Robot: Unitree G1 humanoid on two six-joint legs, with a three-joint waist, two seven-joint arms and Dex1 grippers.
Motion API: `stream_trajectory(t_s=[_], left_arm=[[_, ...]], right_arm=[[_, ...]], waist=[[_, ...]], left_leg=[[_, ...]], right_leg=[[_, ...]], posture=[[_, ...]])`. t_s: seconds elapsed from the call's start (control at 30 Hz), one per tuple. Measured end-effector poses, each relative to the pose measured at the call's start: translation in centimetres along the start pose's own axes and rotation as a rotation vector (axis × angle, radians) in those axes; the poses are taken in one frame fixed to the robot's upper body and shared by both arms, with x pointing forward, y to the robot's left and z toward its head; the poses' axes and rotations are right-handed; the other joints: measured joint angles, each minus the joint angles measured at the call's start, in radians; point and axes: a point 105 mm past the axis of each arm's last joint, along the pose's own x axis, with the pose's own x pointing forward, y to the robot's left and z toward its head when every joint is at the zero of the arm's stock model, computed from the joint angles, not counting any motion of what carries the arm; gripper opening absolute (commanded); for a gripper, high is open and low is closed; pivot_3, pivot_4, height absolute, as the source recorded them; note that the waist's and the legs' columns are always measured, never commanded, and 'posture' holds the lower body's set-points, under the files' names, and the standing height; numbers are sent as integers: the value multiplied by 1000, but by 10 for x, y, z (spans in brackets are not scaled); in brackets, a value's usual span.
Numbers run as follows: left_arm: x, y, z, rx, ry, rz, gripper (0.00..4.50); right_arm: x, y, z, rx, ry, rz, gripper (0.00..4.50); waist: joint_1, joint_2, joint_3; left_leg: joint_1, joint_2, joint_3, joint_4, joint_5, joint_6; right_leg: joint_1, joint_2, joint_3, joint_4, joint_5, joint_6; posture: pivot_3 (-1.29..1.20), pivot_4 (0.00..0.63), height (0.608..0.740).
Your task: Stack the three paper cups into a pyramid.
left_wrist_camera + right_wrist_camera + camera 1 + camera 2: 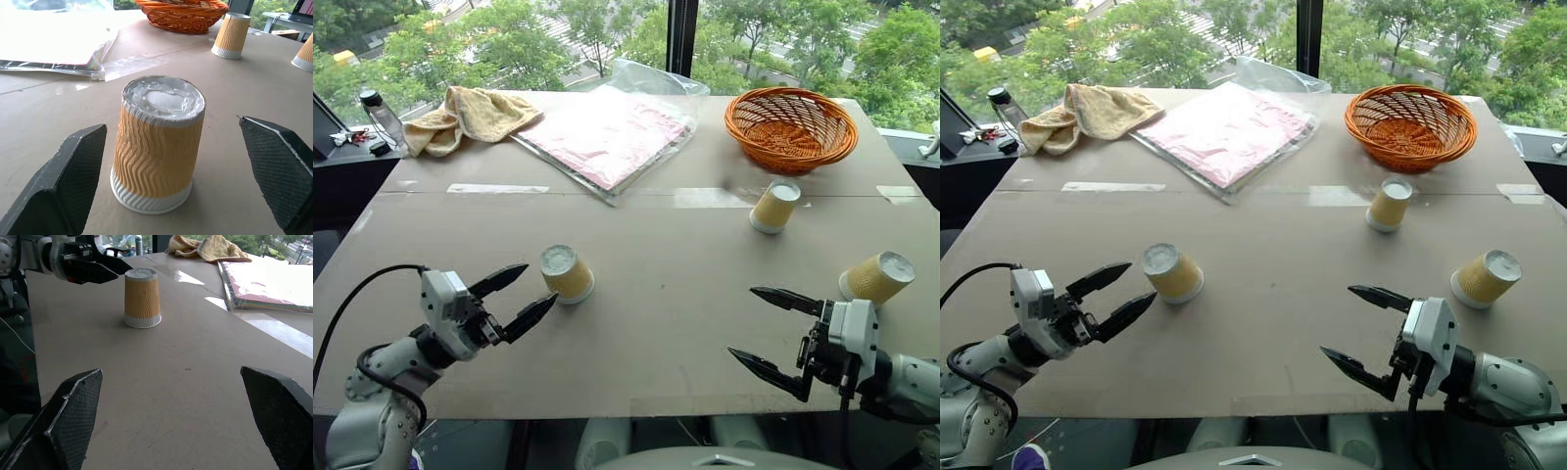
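Three cups stand upside down on the bench (656, 323), well apart, none stacked; the pyramid is not begun. The near cup (567, 273) sits just ahead of the left claw (516, 298), whose jaws gape wide and hold nothing; in the left wrist view this cup (157, 145) stands between the two fingers (73, 171) but touches neither. The far cup (774, 207) stands near the basket (790, 127); the right cup (878, 278) stands toward the bench's right edge, just beyond the right claw (768, 330), also wide open and empty, pointing inward across the bench.

The step in hand looks like the first pick, the left claw lining up on the near cup; next it would need to ease forward until the ribbed wall sits between the pads, then close gently, since thin paper will likely crush or tip; two cups must then be set side by side as a base.
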Motion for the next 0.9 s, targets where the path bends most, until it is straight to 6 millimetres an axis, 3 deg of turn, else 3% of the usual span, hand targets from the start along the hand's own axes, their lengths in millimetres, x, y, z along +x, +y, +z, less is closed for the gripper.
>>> stream_trajectory(t_s=[0.1, 0.23, 0.33, 0.43, 0.47, 0.67, 0.9], left_arm=[[19, 0, 11, 4, 4, -32, 4500], [35, -3, 5, 14, 57, -65, 4500], [39, -3, -6, 28, 111, -73, 3661], [40, 0, -10, 53, 128, -82, 2404], [40, 1, -11, 59, 130, -86, 2315], [48, 3, -8, 75, 114, -114, 2315], [97, -4, 21, 79, 56, -255, 2315]], right_arm=[[-1, 1, 0, 2, 0, 5, 4462], [-2, 1, -2, 14, 7, -10, 4462], [-3, 1, -2, 13, 11, -32, 4500], [-3, 2, 0, 10, 10, -52, 4500], [-2, 3, 2, 5, 5, -56, 4500], [-3, 4, 3, 10, 8, -82, 4500], [-7, 0, 2, 2, 15, -147, 4500]], waist=[[-3, 0, 0], [-5, 1, 0], [-4, 1, 1], [-3, 1, 1], [-3, 1, 1], [1, 1, 1], [3, 1, 1]], left_leg=[[0, 0, 0, 0, 0, 0], [0, 0, 0, 0, 0, 0], [0, 0, 0, 0, 0, 0], [0, 0, 0, 0, 0, 0], [0, 0, 0, 0, 0, 0], [0, 0, 0, 0, 0, 0], [0, -1, -1, 0, 0, 0]], right_leg=[[0, 0, 0, 0, 0, 0], [0, 1, 0, 0, 1, -1], [0, 1, 0, 0, 1, -1], [0, 1, 0, 0, 1, -1], [0, 1, 0, 0, 0, -1], [0, 1, 0, 0, 0, 0], [0, 1, 0, 0, 1, 0]], posture=[[0, 150, 740], [0, 150, 740], [0, 150, 740], [0, 150, 740], [0, 150, 740], [0, 150, 740], [0, 150, 740]])
